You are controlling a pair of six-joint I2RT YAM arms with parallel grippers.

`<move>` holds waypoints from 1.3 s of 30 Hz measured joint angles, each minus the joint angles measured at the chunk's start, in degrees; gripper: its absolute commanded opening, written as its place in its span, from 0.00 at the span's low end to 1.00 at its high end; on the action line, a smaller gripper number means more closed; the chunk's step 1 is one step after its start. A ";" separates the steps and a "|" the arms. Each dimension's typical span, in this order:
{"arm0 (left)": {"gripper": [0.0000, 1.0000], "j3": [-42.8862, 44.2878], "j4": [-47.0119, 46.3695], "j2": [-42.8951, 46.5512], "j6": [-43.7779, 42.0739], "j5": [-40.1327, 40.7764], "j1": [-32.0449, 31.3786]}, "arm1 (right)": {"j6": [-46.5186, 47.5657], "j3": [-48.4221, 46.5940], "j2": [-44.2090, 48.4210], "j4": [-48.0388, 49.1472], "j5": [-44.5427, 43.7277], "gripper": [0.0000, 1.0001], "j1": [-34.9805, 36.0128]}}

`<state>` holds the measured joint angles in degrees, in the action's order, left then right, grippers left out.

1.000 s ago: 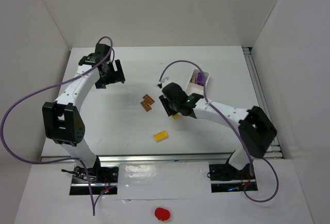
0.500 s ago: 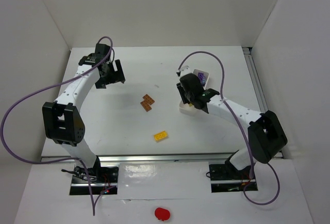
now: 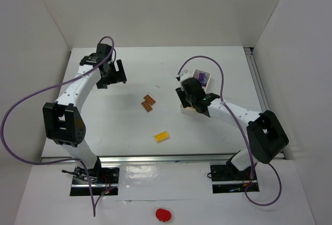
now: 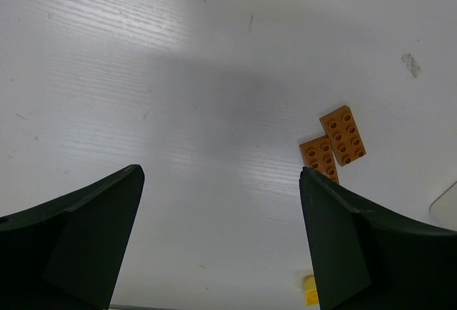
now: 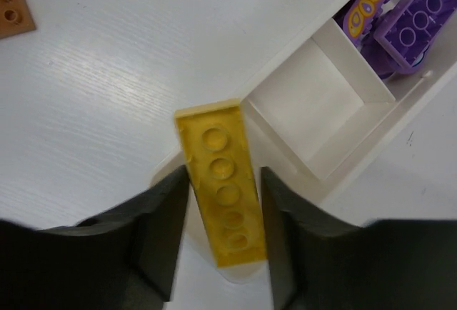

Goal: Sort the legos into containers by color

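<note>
My right gripper (image 3: pixel 185 100) (image 5: pixel 225 181) hangs over the near end compartment of the white tray (image 3: pixel 196 71) (image 5: pixel 307 106). A yellow lego (image 5: pixel 221 185) stands between its fingers with a thin gap at the right finger; the jaws are slightly apart. Purple legos (image 5: pixel 414 24) (image 3: pixel 202 79) lie in the far compartment; the middle one is bare. Two orange-brown legos (image 3: pixel 149 102) (image 4: pixel 334 144) lie mid-table, and another yellow lego (image 3: pixel 161 137) (image 4: pixel 310 292) lies nearer the front. My left gripper (image 3: pixel 111 74) (image 4: pixel 221 174) is open and empty above the table, back left.
A red blob (image 3: pixel 163 214) lies on the front ledge below the arm bases. White walls close in the table on the left, back and right. A rail runs along the right table edge (image 3: pixel 258 80).
My right gripper carried the yellow lego from mid-table to the tray's near end, then shifted slightly; its fingers now stand a little off the brick. The left arm has not moved.
</note>
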<state>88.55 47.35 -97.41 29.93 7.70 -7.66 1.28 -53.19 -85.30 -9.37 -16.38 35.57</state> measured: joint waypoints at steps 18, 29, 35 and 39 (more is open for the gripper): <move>1.00 1.70 0.42 -0.87 0.09 1.27 -1.07 | -2.38 -2.51 4.13 -3.52 5.42 0.70 5.99; 1.00 3.91 1.18 -0.87 -0.31 3.78 -0.13 | -3.34 -3.32 -1.14 -13.73 16.41 0.88 19.50; 1.00 3.93 1.68 -0.87 -1.31 4.11 1.36 | -0.59 -4.90 -7.08 -17.90 18.64 0.88 20.57; 1.00 3.93 1.86 -0.87 -1.40 4.13 1.53 | 1.20 -8.85 -12.46 -19.67 19.54 0.88 21.18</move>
<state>92.49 49.21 -98.28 28.53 11.84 -6.13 2.48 -62.04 -97.76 -29.04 3.16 56.75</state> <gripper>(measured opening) 1.001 0.882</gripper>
